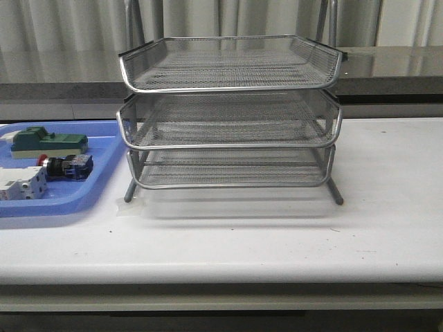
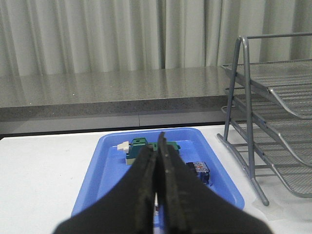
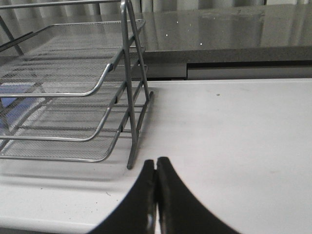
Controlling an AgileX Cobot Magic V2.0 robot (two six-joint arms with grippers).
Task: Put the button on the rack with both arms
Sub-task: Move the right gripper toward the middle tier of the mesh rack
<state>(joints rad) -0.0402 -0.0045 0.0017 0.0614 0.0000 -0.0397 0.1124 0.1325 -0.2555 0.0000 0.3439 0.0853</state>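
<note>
The button (image 1: 66, 167) lies on its side in the blue tray (image 1: 104, 173) at the table's left, red head pointing left, blue block to the right; its blue block (image 2: 199, 170) also shows in the left wrist view. The silver three-tier wire rack (image 1: 230, 114) stands mid-table, also seen as the rack (image 2: 273, 122) and the rack (image 3: 73, 97) in the wrist views. My left gripper (image 2: 159, 141) points about level, shut and empty, short of the tray. Well short of the rack's right foot, my right gripper (image 3: 156, 162) is shut and empty, high and about level. Neither arm shows in the front view.
In the blue tray also lie a green-topped block (image 1: 48, 142) and a white circuit breaker (image 1: 21, 185). A grey stone ledge (image 1: 387, 66) and curtains run behind the white table (image 1: 277, 242).
</note>
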